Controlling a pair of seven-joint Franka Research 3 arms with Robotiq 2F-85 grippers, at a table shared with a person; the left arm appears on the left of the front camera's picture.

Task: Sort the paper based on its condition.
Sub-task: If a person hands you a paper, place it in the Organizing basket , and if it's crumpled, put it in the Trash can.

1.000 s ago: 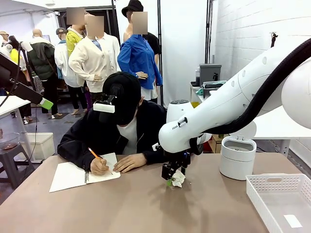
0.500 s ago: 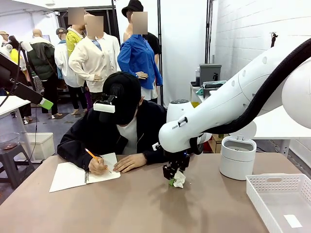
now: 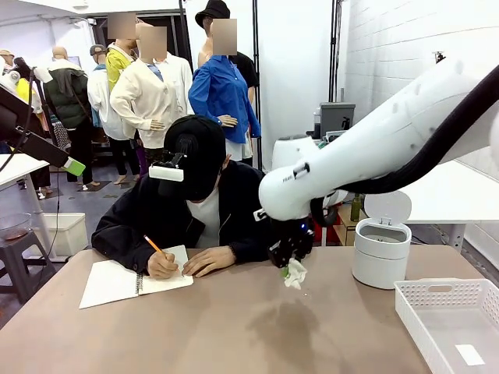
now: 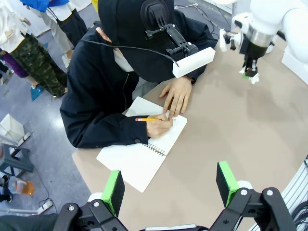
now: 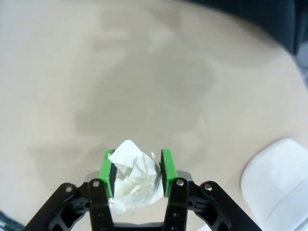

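The paper (image 3: 295, 273) is a crumpled white wad, pinched between the green pads of my right gripper (image 3: 290, 263) and hanging above the middle of the brown table. In the right wrist view the paper (image 5: 134, 179) sits squeezed between both fingers of the gripper (image 5: 135, 161), with the tabletop well below. My left gripper (image 4: 170, 184) hovers high over the table's left side, open and holding nothing. From there, the right gripper (image 4: 250, 71) and the paper (image 4: 251, 77) appear far off at the upper right.
A person at the far side writes with a pencil in a spiral notebook (image 3: 117, 282), one hand flat beside it. A white lidded bin (image 3: 380, 254) stands open at the right. A white basket (image 3: 452, 312) sits at the right front corner.
My right gripper has shut on the crumpled paper, lifted it off the table and carried it slightly to the right. The person keeps writing.
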